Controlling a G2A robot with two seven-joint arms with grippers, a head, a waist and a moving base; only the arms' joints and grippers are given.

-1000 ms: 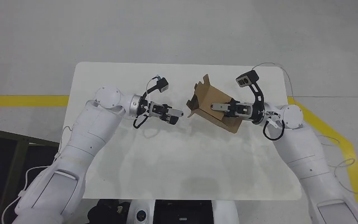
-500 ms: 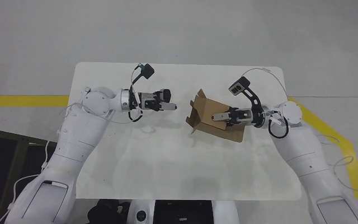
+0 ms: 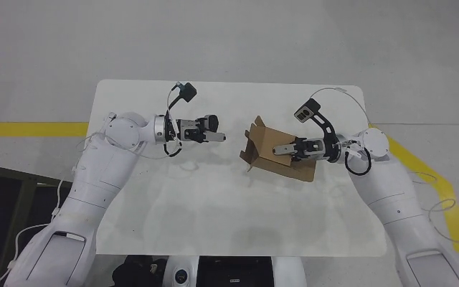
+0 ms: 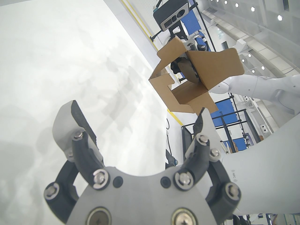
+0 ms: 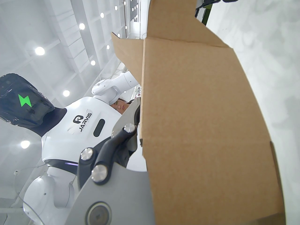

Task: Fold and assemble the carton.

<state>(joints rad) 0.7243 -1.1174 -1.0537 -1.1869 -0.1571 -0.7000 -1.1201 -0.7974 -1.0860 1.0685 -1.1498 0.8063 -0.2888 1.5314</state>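
Observation:
A brown carton [image 3: 262,140] is held above the white table [image 3: 215,215], right of its middle, with its end flaps spread open toward the other arm. My right gripper [image 3: 282,151] is shut on one carton wall. In the right wrist view that wall [image 5: 199,118] is close up, with one finger [image 5: 131,118] pressed against its edge. My left gripper [image 3: 213,135] hovers open and holds nothing, a short gap left of the carton. In the left wrist view its fingertips [image 4: 77,115] stand wide apart, and the carton [image 4: 211,71] hangs beyond them.
The table's near edge [image 3: 237,255] and far edge [image 3: 229,81] are well away from both grippers. A cable [image 3: 351,92] loops over the far right corner.
Over the last second my left gripper drew back leftward from the carton. The right gripper tipped the carton flatter and lower. Almost nothing moved in the last half second.

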